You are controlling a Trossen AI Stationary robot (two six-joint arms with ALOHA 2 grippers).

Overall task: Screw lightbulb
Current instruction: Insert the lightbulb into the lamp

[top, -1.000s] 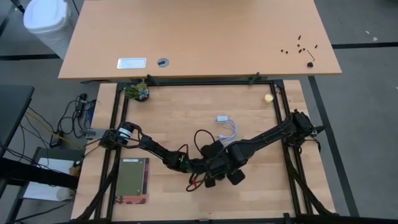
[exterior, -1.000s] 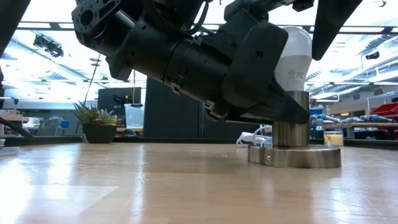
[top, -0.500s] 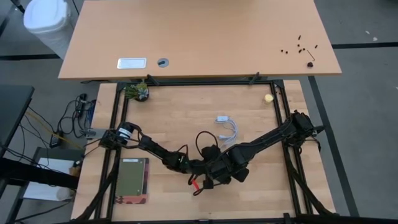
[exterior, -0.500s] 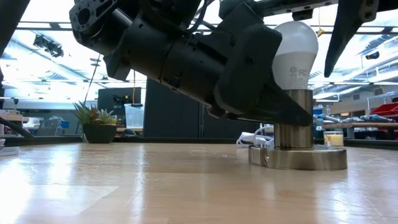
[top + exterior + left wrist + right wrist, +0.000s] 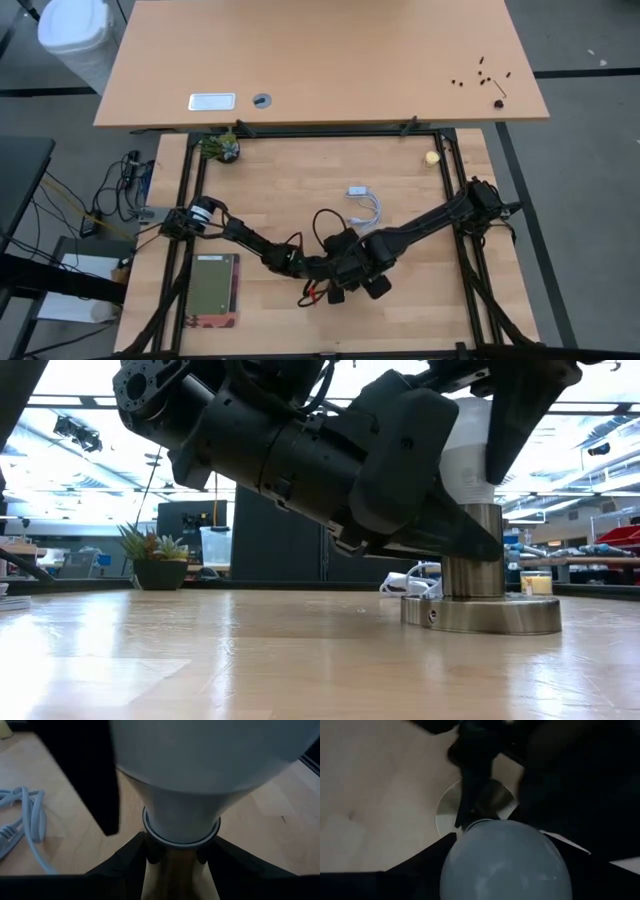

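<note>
Low view: bulb (image 5: 470, 455) sitting upright in the socket (image 5: 480, 585), right gripper (image 5: 500, 420) closing around its globe.
Left gripper (image 5: 175, 857) is clamping the socket's metal neck, steadying it near the table's (image 5: 200, 660) front middle; the right one should be squeezing evenly, staying centred over the bulb, and twisting gently without tilting, lest threads cross or the base (image 5: 480, 615) slide.

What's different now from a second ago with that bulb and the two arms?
The right gripper, spread wide above the lightbulb a second ago, has come down over it, its fingers now flanking the globe. The left gripper has not moved: it stays clamped on the metal socket post, with the round base in place.
</note>
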